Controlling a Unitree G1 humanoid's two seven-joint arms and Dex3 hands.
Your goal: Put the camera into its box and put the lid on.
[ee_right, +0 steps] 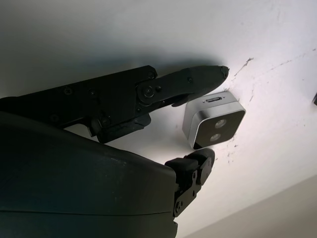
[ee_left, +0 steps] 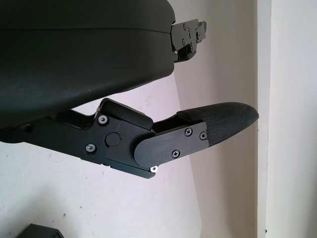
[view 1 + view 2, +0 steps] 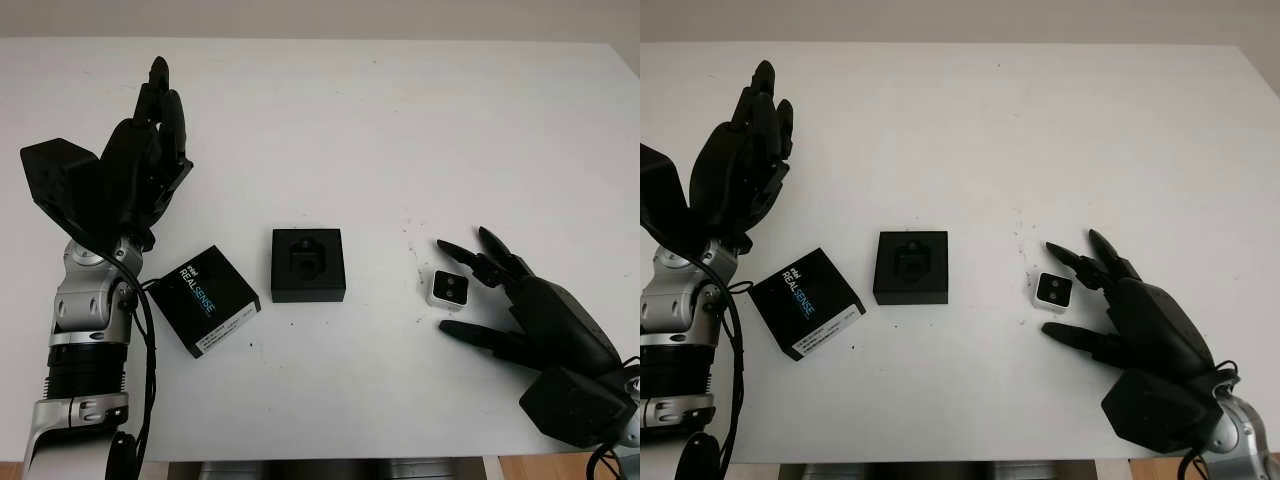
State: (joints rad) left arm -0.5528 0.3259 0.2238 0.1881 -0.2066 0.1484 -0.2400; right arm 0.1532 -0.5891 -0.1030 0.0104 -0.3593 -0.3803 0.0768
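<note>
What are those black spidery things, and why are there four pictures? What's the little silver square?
Those black things are a robot's two hands, each with three fingers. Two pictures come from cameras in the robot's head, looking down at a white table. The other two come from small cameras on its wrists, so each shows its own hand very close.

The little silver square is a tiny camera lying on the table. The right hand has its fingers on either side of it, very close, but it has not lifted it. In the middle sits the open black box where the camera belongs. Beside it lies the lid, with "RealSense" printed on it. The left hand is open, up over the table's far left side, holding nothing.

The robot's job is to put the camera in the box and close it.
</note>
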